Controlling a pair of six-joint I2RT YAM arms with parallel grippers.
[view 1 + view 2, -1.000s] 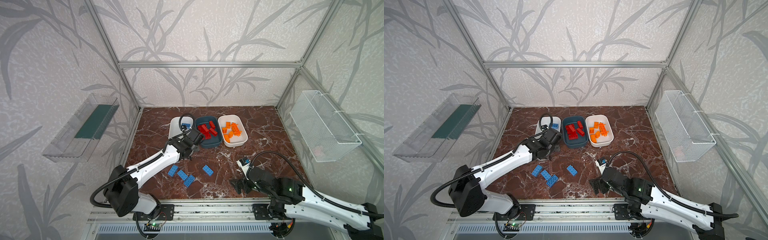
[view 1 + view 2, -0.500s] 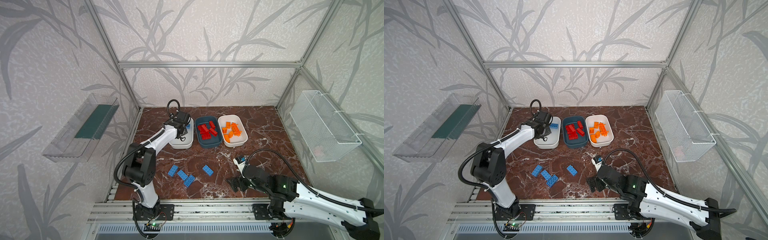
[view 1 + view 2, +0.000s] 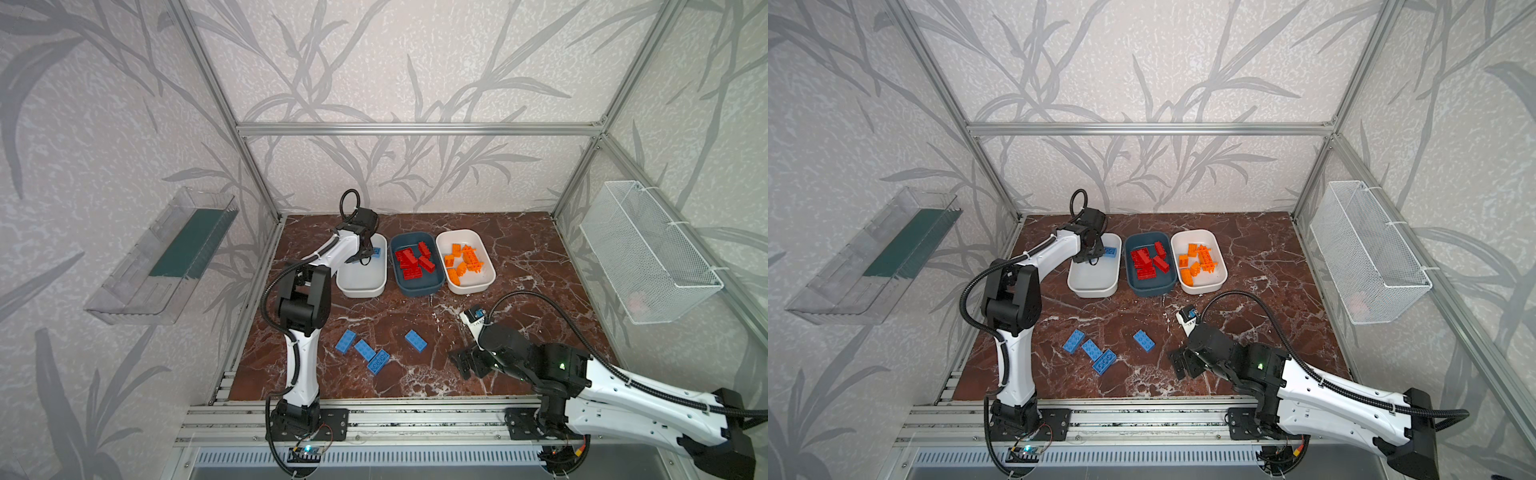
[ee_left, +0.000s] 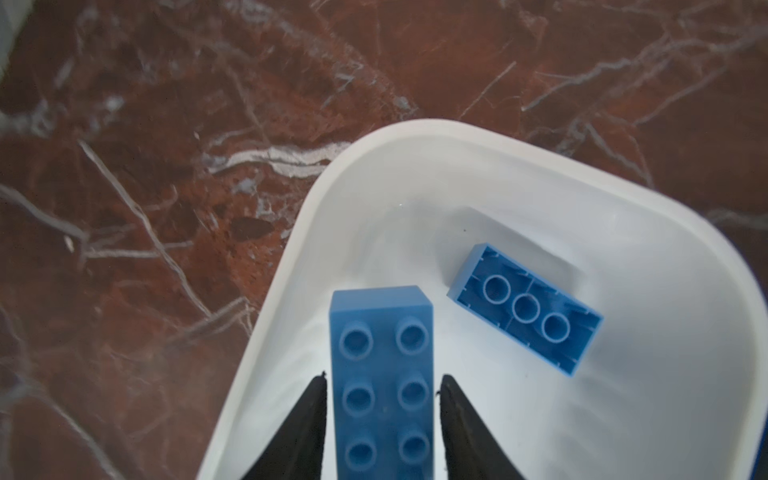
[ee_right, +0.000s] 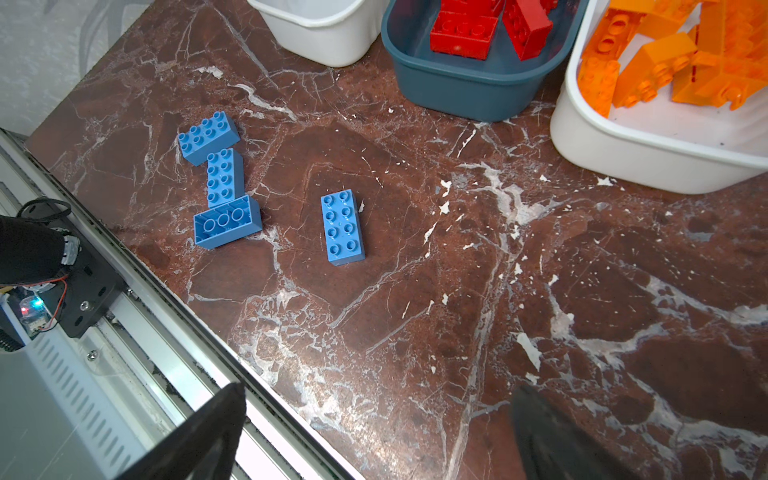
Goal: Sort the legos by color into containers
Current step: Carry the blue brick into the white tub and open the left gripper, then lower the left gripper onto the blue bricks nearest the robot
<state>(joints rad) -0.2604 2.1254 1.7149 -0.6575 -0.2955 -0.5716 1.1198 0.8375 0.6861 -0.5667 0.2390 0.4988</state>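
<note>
Your left pincer (image 4: pixel 382 376) hangs over the white tub (image 4: pixel 289 245), jaws narrowly parted and just clear of both long sides of the blue brick (image 4: pixel 382 332) between them; its long axis runs the way the jaws reach, toward the tub's rounded corner

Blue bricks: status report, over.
Left claw open over white tub, blue brick between its tips. Right claw open, empty. Four loose bricks on table, nothing blocking.
</note>
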